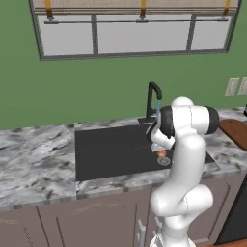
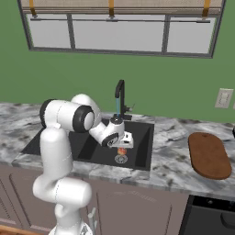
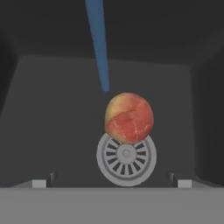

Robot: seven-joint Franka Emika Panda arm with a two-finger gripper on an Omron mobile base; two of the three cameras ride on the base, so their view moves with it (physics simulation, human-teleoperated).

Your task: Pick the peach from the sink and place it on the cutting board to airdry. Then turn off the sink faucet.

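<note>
The orange-red peach [image 3: 128, 118] lies on the floor of the black sink [image 1: 108, 150], touching the far rim of the round grey drain [image 3: 126, 158]. My gripper [image 3: 111, 183] hovers just above it, open, its fingertips [image 3: 39, 183] spread wide on either side with nothing between them. From the base views the hand [image 2: 120, 139] reaches down into the basin right over the peach [image 2: 121, 151] [image 1: 162, 153]. A blue stream of water [image 3: 98, 43] runs from the black gooseneck sink faucet [image 1: 153, 99] [image 2: 120, 94]. The reddish-brown cutting board [image 2: 209, 155] [image 1: 235, 132] lies on the counter right of the sink.
Grey-white marble counter [image 1: 34, 154] surrounds the basin. A window [image 2: 119, 32] sits in the green wall behind the faucet, and a wall outlet [image 2: 223, 97] is at the right. A dark appliance top [image 2: 211, 215] lies below the board.
</note>
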